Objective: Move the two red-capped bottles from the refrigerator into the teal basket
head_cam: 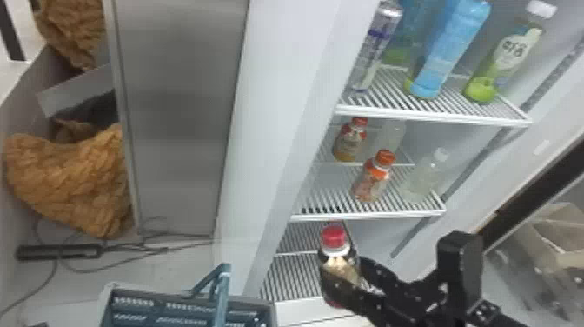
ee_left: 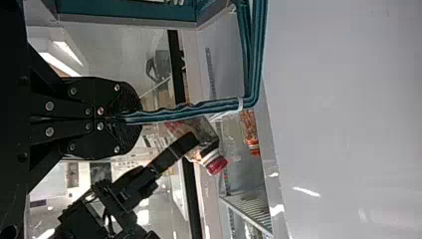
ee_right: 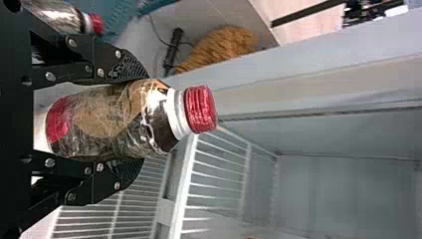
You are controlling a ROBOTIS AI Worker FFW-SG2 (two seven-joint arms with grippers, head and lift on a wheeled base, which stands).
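I have one red-capped bottle (ee_right: 107, 122) clamped by its body between the fingers of my right gripper (ee_right: 143, 118), cap end free, to the right of the teal basket (ee_left: 124, 10) and in front of the refrigerator's lower shelves (head_cam: 295, 276). My left gripper (ee_left: 134, 118) is closed on the basket's handle (ee_left: 191, 108). The other red-capped bottle (ee_right: 59, 15) looks to be inside the basket already, so I judge this is the last one to carry over.

The handle worries me most: it stands up at the basket's right part, just where I would come across. If I travel too low, the bottle's base or my knuckles could strike it and knock the bottle askew. The clear wrap may be slick, so such a bump could make it turn or slide out. If my left grip shifts, the basket could tip under the added weight. Letting go too high could drop this bottle onto its mate; swinging wide could clip the shelf edge beside the basket.
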